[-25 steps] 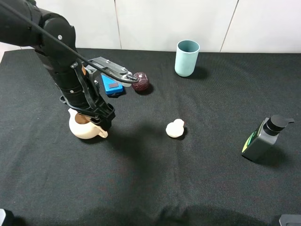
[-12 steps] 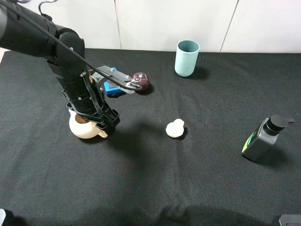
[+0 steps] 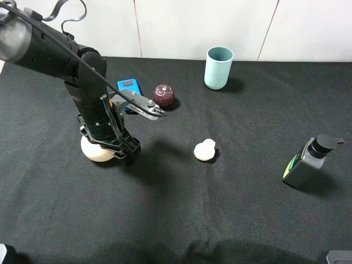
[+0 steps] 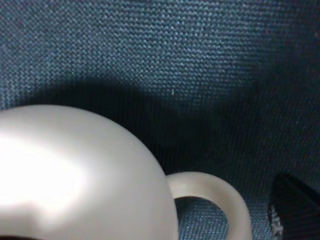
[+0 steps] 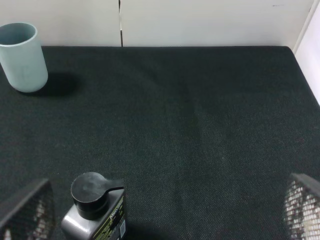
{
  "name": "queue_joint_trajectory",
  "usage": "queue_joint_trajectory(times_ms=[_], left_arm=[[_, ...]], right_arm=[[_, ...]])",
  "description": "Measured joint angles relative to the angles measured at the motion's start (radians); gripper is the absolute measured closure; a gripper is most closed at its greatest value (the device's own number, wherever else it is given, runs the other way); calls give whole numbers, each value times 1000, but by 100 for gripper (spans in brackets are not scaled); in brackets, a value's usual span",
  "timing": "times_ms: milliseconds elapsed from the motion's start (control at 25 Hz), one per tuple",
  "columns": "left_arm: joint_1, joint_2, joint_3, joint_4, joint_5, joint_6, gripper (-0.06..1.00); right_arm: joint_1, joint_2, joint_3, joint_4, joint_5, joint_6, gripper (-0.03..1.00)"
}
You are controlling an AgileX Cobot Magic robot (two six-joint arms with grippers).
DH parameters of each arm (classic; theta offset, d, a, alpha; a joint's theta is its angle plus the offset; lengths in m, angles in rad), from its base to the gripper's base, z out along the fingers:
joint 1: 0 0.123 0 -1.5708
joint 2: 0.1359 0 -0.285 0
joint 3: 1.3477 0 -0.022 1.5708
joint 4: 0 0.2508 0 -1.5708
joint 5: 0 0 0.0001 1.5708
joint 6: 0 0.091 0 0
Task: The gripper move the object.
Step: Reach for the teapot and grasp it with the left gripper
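The cream teapot (image 3: 94,150) sits on the black cloth at the left, mostly hidden under my left arm. My left gripper (image 3: 125,148) is down at the teapot's right side. In the left wrist view the teapot's round body (image 4: 75,175) fills the lower left, with its loop handle (image 4: 225,197) beside one black finger (image 4: 296,210). The other finger is hidden. The jaws look spread, with nothing clamped. My right gripper (image 5: 160,220) is open and empty, with its mesh fingers (image 5: 27,210) at the frame's corners.
A blue device (image 3: 128,85) and a dark red ball (image 3: 164,94) lie behind the teapot. A light-blue cup (image 3: 219,67) stands at the back. A white gourd-shaped lump (image 3: 204,149) lies mid-table. A grey pump bottle (image 3: 307,163) stands at the right, also in the right wrist view (image 5: 95,210).
My left arm has swung forward and settled lower over the teapot, hiding its spout and brown inside and uncovering the blue device. The teapot has barely shifted. The right arm has not moved.
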Motion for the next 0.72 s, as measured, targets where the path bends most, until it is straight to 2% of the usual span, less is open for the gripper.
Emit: queue_joint_trajectory(times_ms=[160,400,720], left_arm=[[0,0,0,-1,2,3,17],[0,0,0,-3,5,6,45],[0,1,0,-3,7,7,51]], right_arm=[[0,0,0,0,0,0,27],[0,0,0,0,0,0,27],[0,0,0,0,0,0,27]])
